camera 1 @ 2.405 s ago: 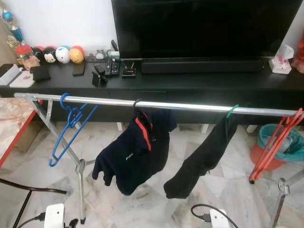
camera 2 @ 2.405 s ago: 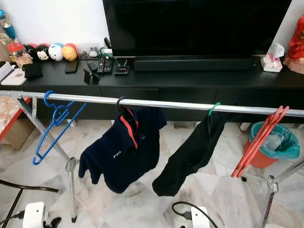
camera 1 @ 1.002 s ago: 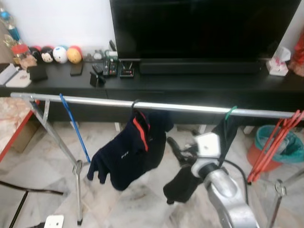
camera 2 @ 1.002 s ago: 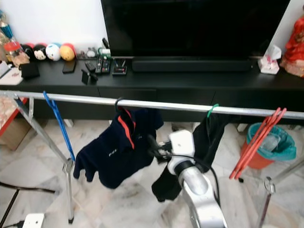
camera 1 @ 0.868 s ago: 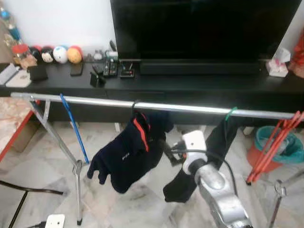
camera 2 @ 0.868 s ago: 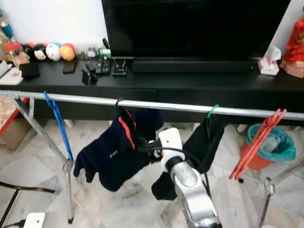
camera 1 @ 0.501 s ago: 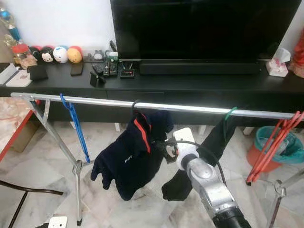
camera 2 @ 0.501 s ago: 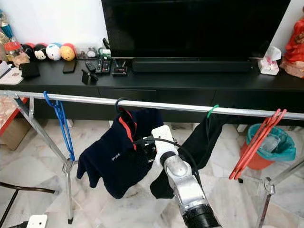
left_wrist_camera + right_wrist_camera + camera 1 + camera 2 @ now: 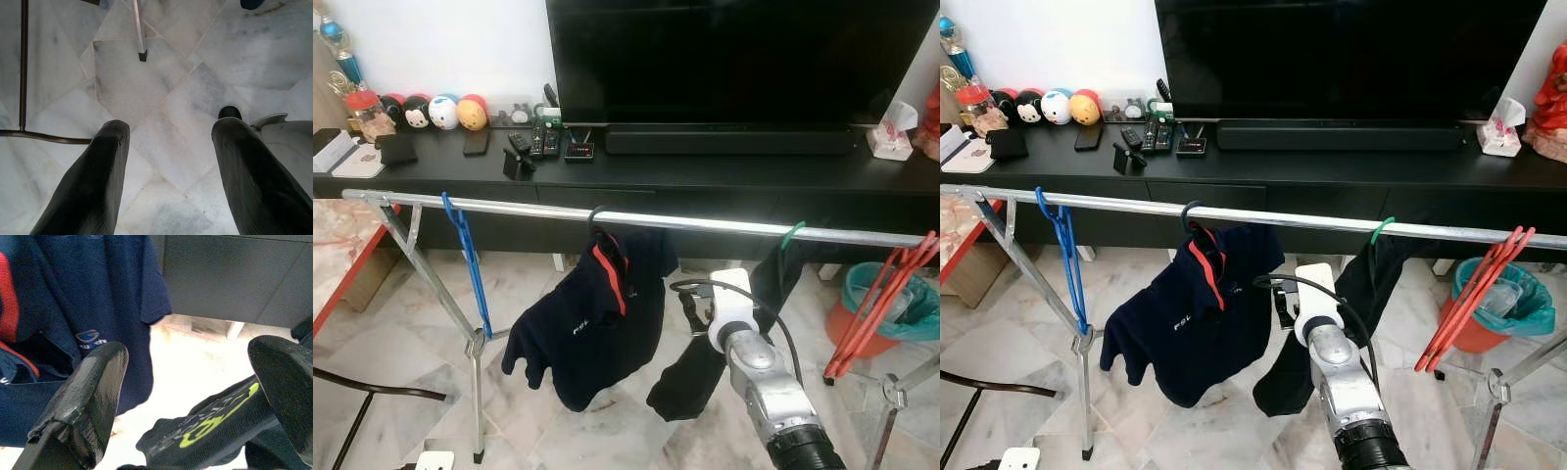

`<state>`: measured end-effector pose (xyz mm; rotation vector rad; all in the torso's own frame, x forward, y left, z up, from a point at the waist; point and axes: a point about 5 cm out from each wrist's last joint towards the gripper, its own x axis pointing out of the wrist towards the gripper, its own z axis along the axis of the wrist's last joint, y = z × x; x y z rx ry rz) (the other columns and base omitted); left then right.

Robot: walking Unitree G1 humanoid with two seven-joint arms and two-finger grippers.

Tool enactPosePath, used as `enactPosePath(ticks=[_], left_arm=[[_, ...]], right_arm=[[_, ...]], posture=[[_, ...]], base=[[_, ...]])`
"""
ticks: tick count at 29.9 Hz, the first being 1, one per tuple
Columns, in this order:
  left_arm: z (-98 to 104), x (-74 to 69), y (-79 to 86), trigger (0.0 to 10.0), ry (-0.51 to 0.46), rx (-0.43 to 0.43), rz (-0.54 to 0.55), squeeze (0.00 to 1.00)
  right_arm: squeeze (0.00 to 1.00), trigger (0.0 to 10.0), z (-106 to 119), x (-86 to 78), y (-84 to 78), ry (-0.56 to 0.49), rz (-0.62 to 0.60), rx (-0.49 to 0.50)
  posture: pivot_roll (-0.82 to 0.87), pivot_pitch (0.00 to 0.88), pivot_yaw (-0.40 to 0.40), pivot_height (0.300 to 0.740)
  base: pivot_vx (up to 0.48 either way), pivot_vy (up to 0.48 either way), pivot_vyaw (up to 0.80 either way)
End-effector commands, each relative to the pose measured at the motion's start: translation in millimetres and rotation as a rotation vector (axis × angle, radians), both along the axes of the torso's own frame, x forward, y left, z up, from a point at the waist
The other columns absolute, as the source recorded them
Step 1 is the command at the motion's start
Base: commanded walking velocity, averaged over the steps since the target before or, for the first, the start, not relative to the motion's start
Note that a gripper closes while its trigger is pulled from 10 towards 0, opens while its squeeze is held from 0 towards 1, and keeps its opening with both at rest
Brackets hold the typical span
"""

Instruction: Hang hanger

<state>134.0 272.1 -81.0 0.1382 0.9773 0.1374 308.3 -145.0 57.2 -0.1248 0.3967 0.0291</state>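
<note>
Head views: the blue hanger (image 9: 467,262) is seen hooked on the steel rail (image 9: 538,211) at its left end, but the work is not judged done, with the right gripper still busy among the garments. The right gripper (image 9: 1282,305) is raised between the navy shirt (image 9: 1197,313) and the black garment (image 9: 1351,304); its fingers are poorly shown there.

Left wrist view: the left gripper (image 9: 168,161) is spread wide over marble floor, nothing held.

Right wrist view: the fingers (image 9: 88,401) are parted wide, empty, apparently touching neither garment.
</note>
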Motion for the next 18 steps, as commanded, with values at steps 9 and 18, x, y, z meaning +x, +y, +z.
enactPosePath(ticks=[9,18], left_arm=[[0.4,-9.4,13.1,10.0,0.063,0.015,0.007,0.00],[5.9,-1.0,20.6,10.0,0.061,0.046,-0.006,0.00]], right_arm=[[0.00,10.0,-0.8,-2.6,-14.6,-0.005,-0.087,-0.019],[0.00,10.0,24.4,3.2,-11.6,-0.212,-0.099,0.041]], posture=[[0.00,0.000,0.031,0.740],[0.00,0.000,0.033,0.740]], base=[[0.000,0.000,0.00],[0.000,0.000,0.00]])
